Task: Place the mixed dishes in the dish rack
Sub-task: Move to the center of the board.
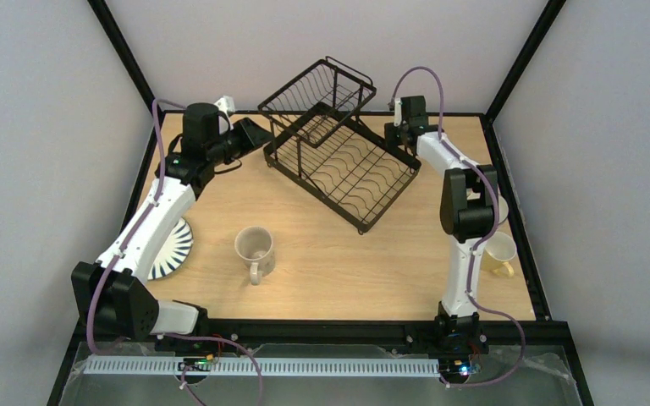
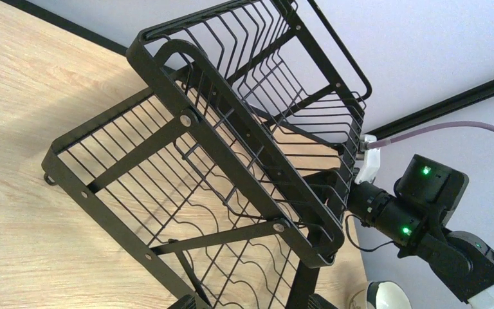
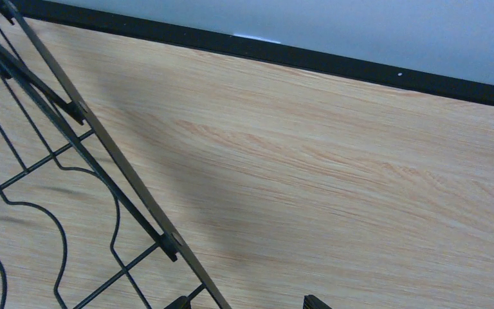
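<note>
Black wire dish rack (image 1: 338, 161) is sitting angled at the back of the wooden desk (image 1: 347, 271). Left end effector (image 2: 254, 301) and right end effector (image 3: 246, 302) are flanking it, fingers spread wide, each straddling a rack bar. Four dishes are resting outside the rack: beige mug (image 1: 254, 251), striped plate (image 1: 173, 249), yellow mug (image 1: 501, 254) and white dish.
</note>
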Tool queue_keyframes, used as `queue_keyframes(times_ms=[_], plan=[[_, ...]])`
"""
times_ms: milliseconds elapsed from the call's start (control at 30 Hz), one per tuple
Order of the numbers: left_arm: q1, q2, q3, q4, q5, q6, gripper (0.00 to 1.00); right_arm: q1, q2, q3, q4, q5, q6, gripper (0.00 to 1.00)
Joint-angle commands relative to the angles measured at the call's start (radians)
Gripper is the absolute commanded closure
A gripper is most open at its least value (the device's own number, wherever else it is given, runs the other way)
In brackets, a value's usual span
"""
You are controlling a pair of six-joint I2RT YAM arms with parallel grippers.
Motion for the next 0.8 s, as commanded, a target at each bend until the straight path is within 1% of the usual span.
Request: queue_keyframes(times_ms=[0, 300, 367, 400, 467, 500, 533, 667, 700, 767], plan=[[-0.002, -0.001, 0.024, -0.033, 0.016, -0.007, 0.01, -0.002, 0.042, -0.002, -0.031, -0.059, -0.001, 0.01], [0.0, -0.004, 0.028, -0.034, 0.017, -0.007, 0.01, -0.011, 0.086, -0.003, -0.037, -0.071, 0.016, 0.01], [0.001, -0.004, 0.033, -0.039, 0.016, -0.003, 0.01, -0.013, 0.098, 0.001, -0.039, -0.073, 0.022, 0.02], [0.003, -0.004, 0.035, -0.041, 0.015, -0.002, 0.01, -0.014, 0.103, 0.003, -0.043, -0.075, 0.024, 0.05], [0.009, -0.004, 0.035, -0.043, 0.018, -0.001, 0.01, -0.012, 0.11, 0.006, -0.047, -0.077, 0.026, 0.14], [0.013, -0.004, 0.035, -0.045, 0.02, -0.001, 0.01, -0.013, 0.113, 0.009, -0.052, -0.073, 0.031, 0.24], [0.017, -0.003, 0.036, -0.046, 0.023, 0.0, 0.01, -0.014, 0.115, 0.011, -0.057, -0.069, 0.037, 0.31], [0.026, 0.0, 0.038, -0.05, 0.029, 0.001, 0.01, -0.014, 0.12, 0.012, -0.075, -0.067, 0.053, 0.56], [0.027, 0.001, 0.038, -0.05, 0.032, 0.0, 0.01, -0.014, 0.122, 0.013, -0.082, -0.072, 0.058, 0.61], [0.029, 0.002, 0.037, -0.05, 0.035, -0.001, 0.01, -0.015, 0.122, 0.01, -0.097, -0.077, 0.07, 0.67]])
